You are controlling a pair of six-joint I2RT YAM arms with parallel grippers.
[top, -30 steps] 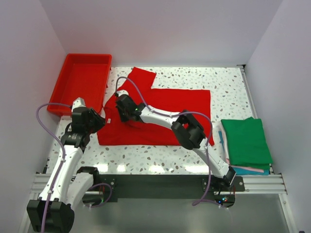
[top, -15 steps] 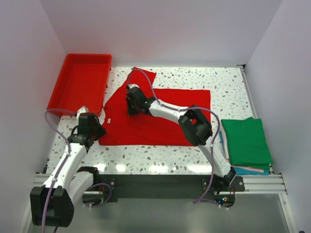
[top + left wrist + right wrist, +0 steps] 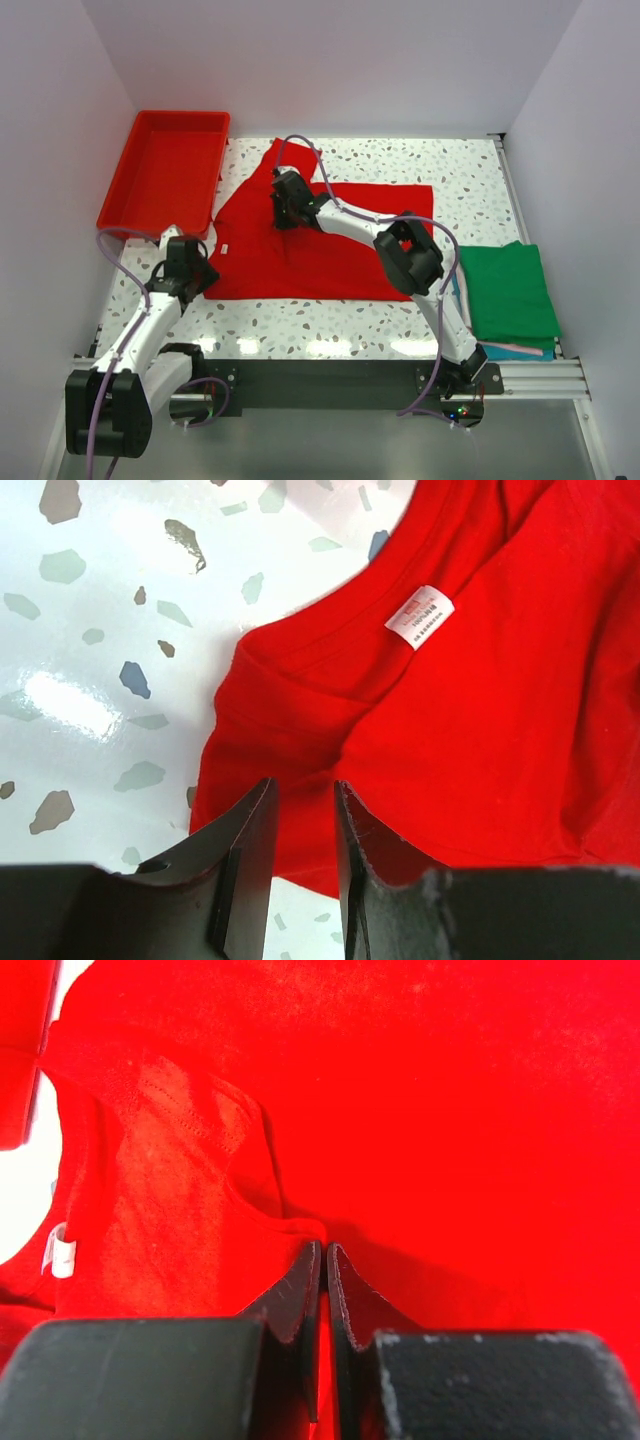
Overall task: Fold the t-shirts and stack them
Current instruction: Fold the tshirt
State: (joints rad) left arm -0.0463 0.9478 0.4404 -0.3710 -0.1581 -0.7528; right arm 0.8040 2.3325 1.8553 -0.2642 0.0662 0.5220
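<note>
left gripper (image 3: 197, 270): jaws apart by a narrow gap, nothing seen clamped, poised low over the near-left corner of the red t-shirt (image 3: 330, 245)
under the left gripper: shoulder edge of the red cloth showing in the gap, bare speckled table (image 3: 90, 630) just to the left of the fingers (image 3: 250, 830)
neck label (image 3: 419, 616): small and white, ahead of the left gripper and a little to its right, inside the collar
right gripper (image 3: 325, 1260): jaws together, pinching a raised pucker of the red t-shirt
around the right gripper: flat red cloth on every side, a stitched hem (image 3: 180, 1110) ahead and to the left, the neck label far off at the left
red t-shirt: spread on the table, body reaching from the left gripper past the right gripper toward the right, one sleeve just beyond the right gripper on the far side
green t-shirt (image 3: 512, 290): folded into a rectangle, well apart from the right gripper, off to its right and nearer the arm bases, topping a stack
below the green t-shirt: teal t-shirt (image 3: 525, 352) and pink t-shirt (image 3: 510, 347), showing only as thin edges
red tray (image 3: 165, 185): near the left gripper, beyond it on the far-left side, apart from it
</note>
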